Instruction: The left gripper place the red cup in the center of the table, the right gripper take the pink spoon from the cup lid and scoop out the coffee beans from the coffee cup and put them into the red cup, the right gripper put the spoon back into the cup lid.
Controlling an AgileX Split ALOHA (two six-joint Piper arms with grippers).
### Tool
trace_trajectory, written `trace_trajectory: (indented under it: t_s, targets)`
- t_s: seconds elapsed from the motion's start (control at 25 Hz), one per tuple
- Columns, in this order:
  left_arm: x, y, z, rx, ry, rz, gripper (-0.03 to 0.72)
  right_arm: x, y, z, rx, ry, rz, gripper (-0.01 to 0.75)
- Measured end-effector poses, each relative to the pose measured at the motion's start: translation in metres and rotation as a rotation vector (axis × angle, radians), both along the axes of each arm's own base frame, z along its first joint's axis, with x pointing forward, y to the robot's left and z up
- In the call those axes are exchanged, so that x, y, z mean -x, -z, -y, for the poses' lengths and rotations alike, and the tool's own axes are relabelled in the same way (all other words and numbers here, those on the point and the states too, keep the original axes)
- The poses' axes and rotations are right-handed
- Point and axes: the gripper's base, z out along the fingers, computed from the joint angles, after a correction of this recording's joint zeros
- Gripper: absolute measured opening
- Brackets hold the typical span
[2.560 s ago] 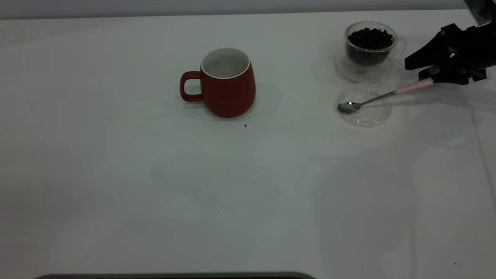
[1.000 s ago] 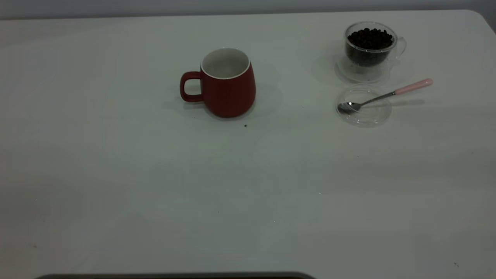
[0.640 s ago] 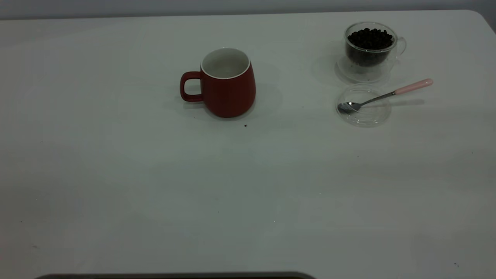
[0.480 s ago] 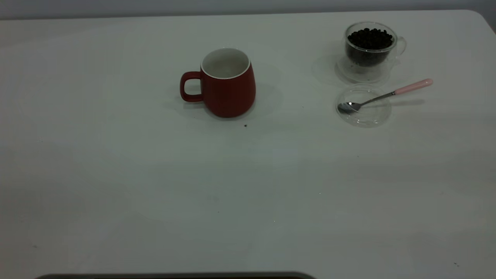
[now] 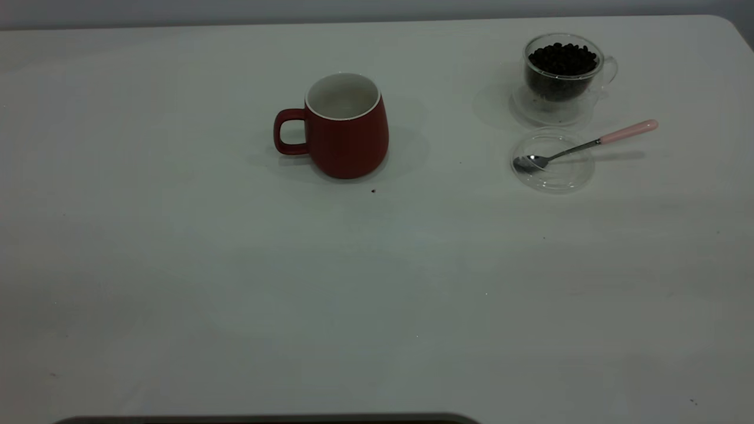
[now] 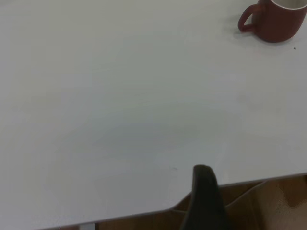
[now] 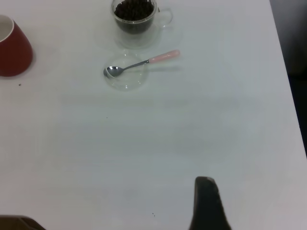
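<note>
The red cup (image 5: 346,126) stands upright at the table's middle, handle to the left; it also shows in the left wrist view (image 6: 278,19) and the right wrist view (image 7: 12,48). The glass coffee cup (image 5: 562,70) full of beans stands at the far right. The pink-handled spoon (image 5: 583,144) lies with its bowl in the clear cup lid (image 5: 554,184), just in front of the coffee cup. Neither gripper shows in the exterior view. My left gripper (image 6: 204,191) is pulled back over the table's near left edge. My right gripper (image 7: 206,201) is pulled back, far from the spoon (image 7: 141,62).
A single dark crumb or bean (image 5: 373,191) lies on the white table just in front of the red cup. The table's right edge (image 7: 288,96) runs beside the coffee cup (image 7: 135,14) and lid (image 7: 125,82).
My right gripper, which was at the spoon's pink handle, has let go and drawn away to the right out of the exterior view. The spoon rests in the lid, unmoved.
</note>
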Motion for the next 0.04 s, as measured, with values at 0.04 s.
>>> trace_trajectory:
  t_s: [0.04]
  targets:
    - [0.0000, 0.0000, 0.0000, 0.000, 0.000, 0.000, 0.587, 0.0003, 0.0000, 0.0000, 0.000, 0.000, 0.002, 0.540]
